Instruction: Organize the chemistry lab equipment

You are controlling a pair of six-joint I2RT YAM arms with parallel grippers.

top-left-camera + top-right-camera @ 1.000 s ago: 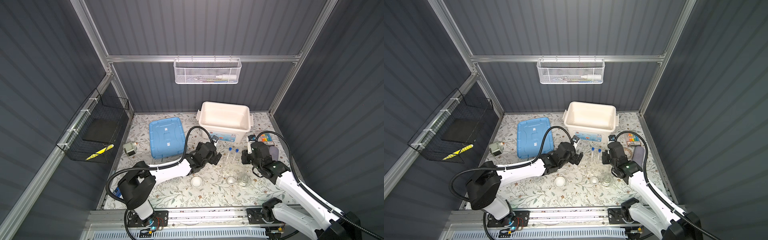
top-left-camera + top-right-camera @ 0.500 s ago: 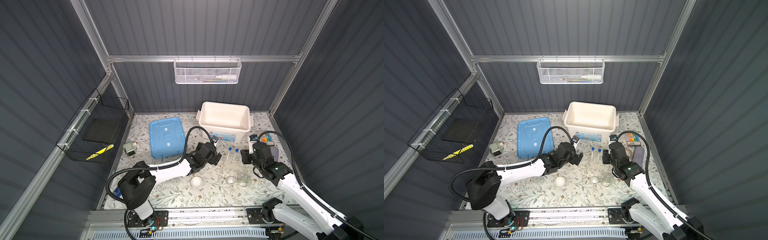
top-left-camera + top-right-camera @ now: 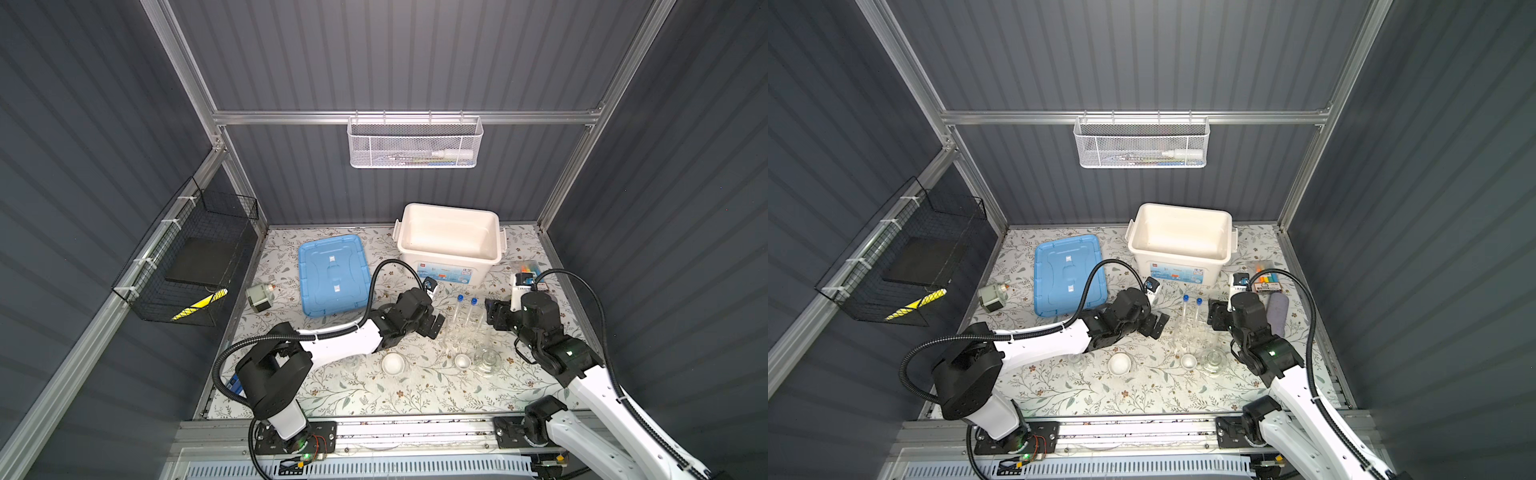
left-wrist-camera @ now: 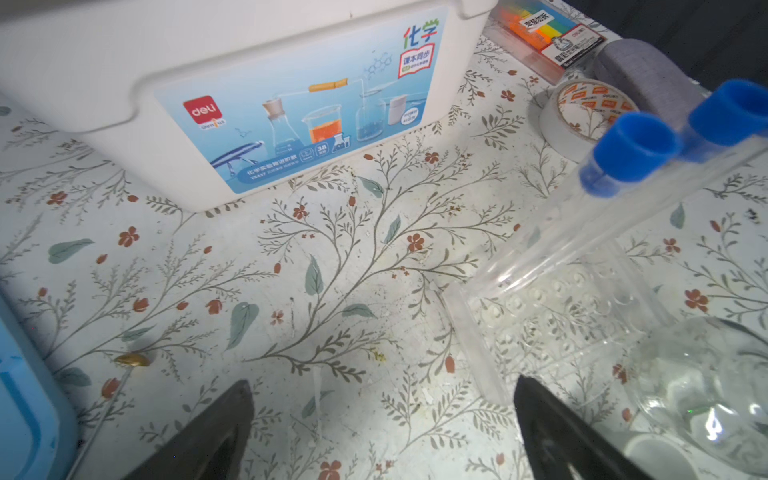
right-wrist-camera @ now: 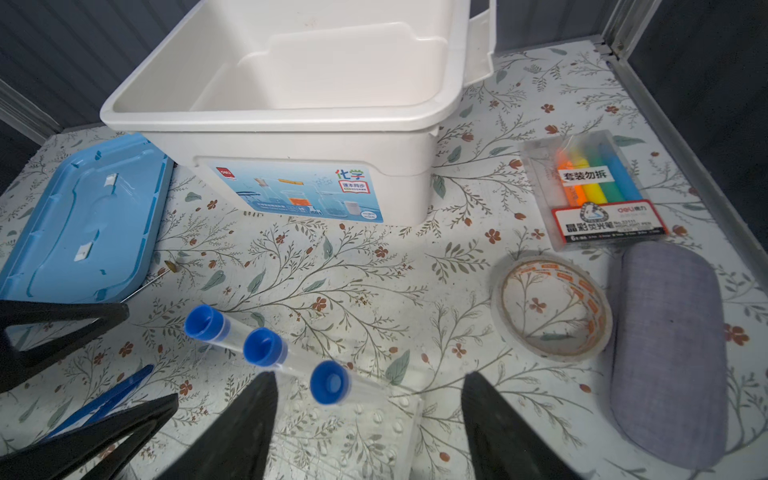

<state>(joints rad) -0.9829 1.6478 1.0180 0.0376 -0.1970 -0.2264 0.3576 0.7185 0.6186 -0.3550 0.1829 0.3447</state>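
Standing upright in clear rack [image 5: 374, 428], three test tubes [image 5: 264, 347], caps up

Blue caps [image 5: 264, 346], flowered mat [image 5: 374, 270], my black fingers [image 5: 232, 432].
The mat is white, printed with grey-green leafy twigs and small red flowers. The tubes [image 4: 577, 212] under the caps are clear; tweezers [image 5: 108, 399] and lid [image 5: 83, 216] are blue too, the lid paler. The bin [image 5: 270, 120] is white with a light-blue label [image 5: 299, 193] carrying a patch of orange. The highlighters [image 5: 598, 174] run orange, yellow, green, blue; the tape [image 5: 590, 307] is whitish with orange print; the case [image 5: 665, 340] is grey.
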